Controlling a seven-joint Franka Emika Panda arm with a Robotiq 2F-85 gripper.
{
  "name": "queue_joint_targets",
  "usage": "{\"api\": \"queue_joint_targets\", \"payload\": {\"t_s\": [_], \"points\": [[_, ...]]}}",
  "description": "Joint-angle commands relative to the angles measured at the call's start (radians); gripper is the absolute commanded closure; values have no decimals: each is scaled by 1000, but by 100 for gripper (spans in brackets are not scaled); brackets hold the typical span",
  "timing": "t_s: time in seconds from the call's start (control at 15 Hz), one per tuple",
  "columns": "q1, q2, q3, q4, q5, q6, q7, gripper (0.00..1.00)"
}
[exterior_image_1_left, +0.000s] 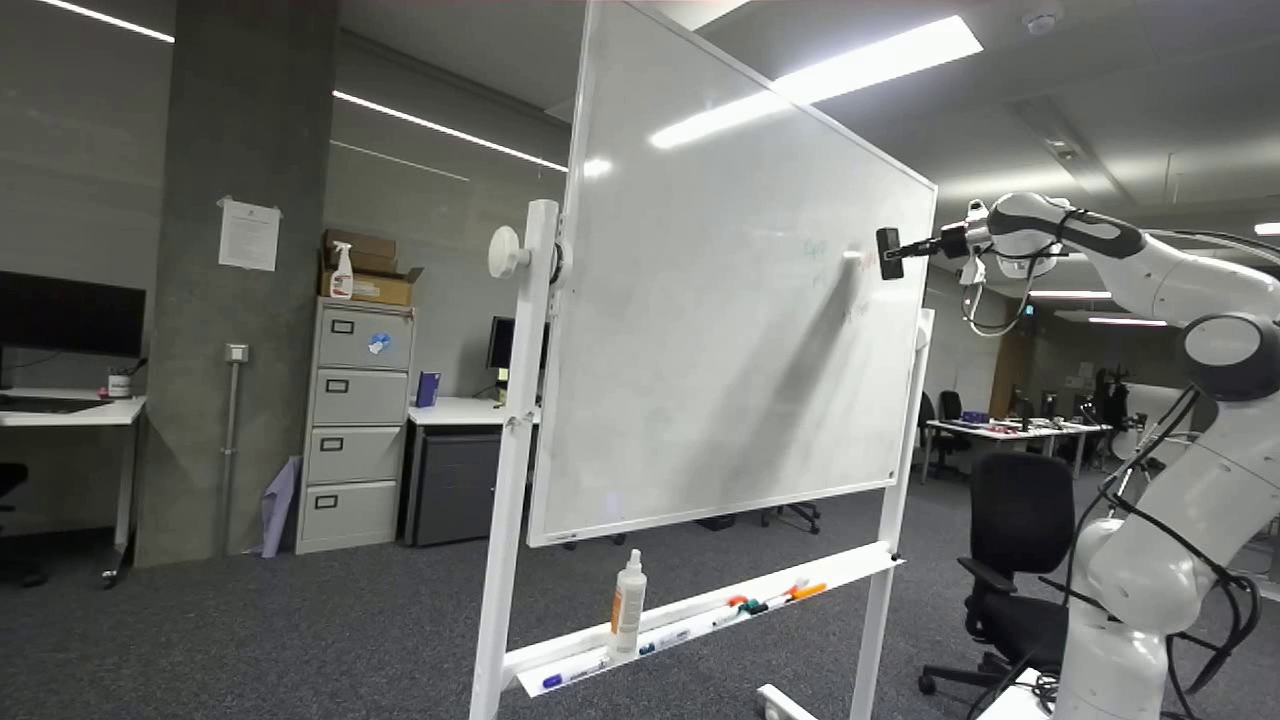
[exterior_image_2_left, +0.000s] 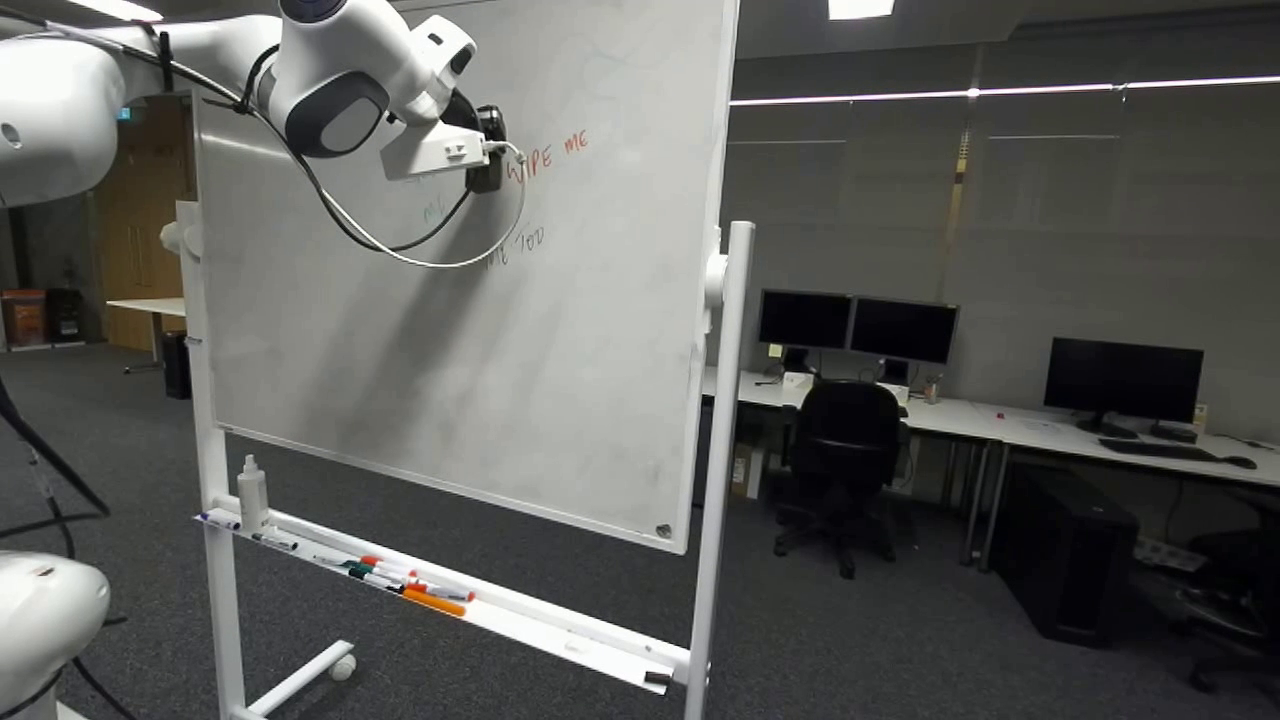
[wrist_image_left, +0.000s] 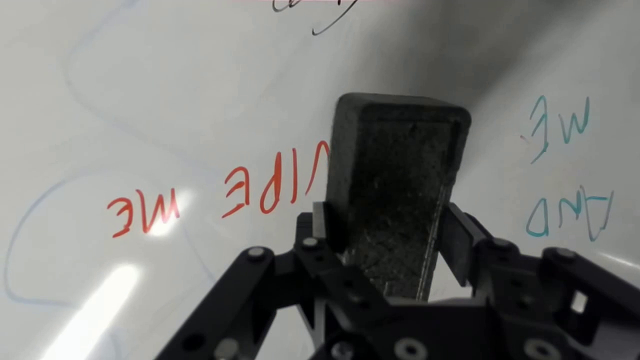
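My gripper (wrist_image_left: 386, 225) is shut on a black block-shaped eraser (wrist_image_left: 405, 165), with a pad on each side of it. In both exterior views the eraser (exterior_image_1_left: 888, 255) is held upright in front of the upper whiteboard (exterior_image_1_left: 700, 350); its shadow falls on the board, and I cannot tell whether the two touch. Red writing (exterior_image_2_left: 548, 157) reading "WIPE ME" lies right beside the eraser, which covers part of its first letter in the wrist view. Green writing (wrist_image_left: 539, 220) shows on the eraser's other side. Black writing (exterior_image_2_left: 515, 247) sits lower on the board.
Below the board, a ledge (exterior_image_2_left: 580, 650) carries a spray bottle (exterior_image_1_left: 628, 605), several markers and an orange marker (exterior_image_2_left: 433, 600). White posts (exterior_image_1_left: 515, 450) hold the board at both sides. A loose cable (exterior_image_2_left: 440, 264) hangs from the wrist. An office chair (exterior_image_1_left: 1020, 520) stands near the arm's base.
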Motion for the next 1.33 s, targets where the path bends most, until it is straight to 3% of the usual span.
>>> {"api": "queue_joint_targets", "payload": {"t_s": [0.0,1.07,1.13,1.27], "points": [[-31,15,14,8,32,-11,-17,41],[-31,15,14,8,32,-11,-17,41],[-31,14,14,8,32,-11,-17,66],[-13,26,-5,20,47,-2,-41,66]]}}
